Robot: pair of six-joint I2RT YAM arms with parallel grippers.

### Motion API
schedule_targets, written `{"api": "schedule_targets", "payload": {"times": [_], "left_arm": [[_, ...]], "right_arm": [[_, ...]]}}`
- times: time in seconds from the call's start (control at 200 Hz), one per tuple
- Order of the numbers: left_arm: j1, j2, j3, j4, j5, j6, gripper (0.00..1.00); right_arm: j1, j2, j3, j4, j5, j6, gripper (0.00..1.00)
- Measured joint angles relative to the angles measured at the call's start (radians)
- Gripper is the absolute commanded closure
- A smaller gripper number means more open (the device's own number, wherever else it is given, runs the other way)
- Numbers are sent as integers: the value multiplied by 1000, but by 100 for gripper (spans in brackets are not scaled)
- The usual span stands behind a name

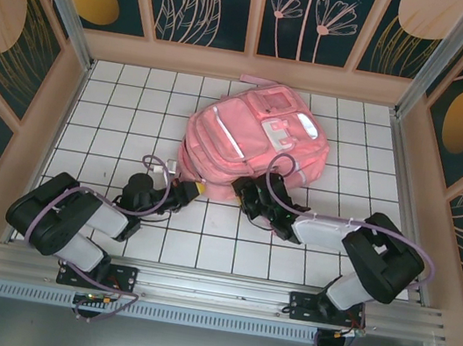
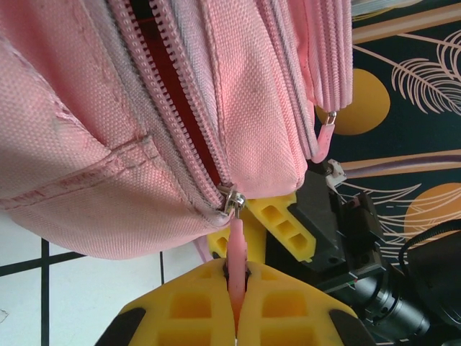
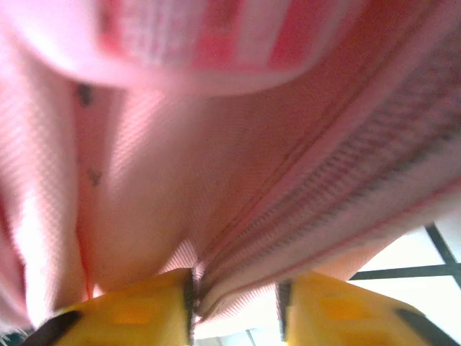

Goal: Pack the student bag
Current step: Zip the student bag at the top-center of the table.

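The pink student bag lies flat on the white tiled table, its lower edge toward the arms. My left gripper is at that edge, shut on a pink zip pull that hangs from a metal slider. Above the slider the zip gapes, showing a red lining. My right gripper is pressed against the same edge just to the right. A fold of bag fabric with a zip track sits between its yellow fingers. The left pad touches the fold and a gap remains at the right pad.
A second pink zip pull dangles from another pocket. The tiled table has bare room left and right of the bag. Patterned enclosure walls surround it, and an aluminium rail runs along the near edge.
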Motion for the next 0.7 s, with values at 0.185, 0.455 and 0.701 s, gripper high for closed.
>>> {"api": "schedule_targets", "payload": {"times": [0.185,0.455,0.701], "left_arm": [[-5,-40,0,-47,-14,2,100],[-17,-112,1,-129,-39,12,100],[-17,-116,2,-134,-47,5,100]], "right_arm": [[-9,3,18,-18,0,-4,100],[-10,-105,21,-166,20,-54,100],[-37,-178,-3,-252,27,-102,100]]}}
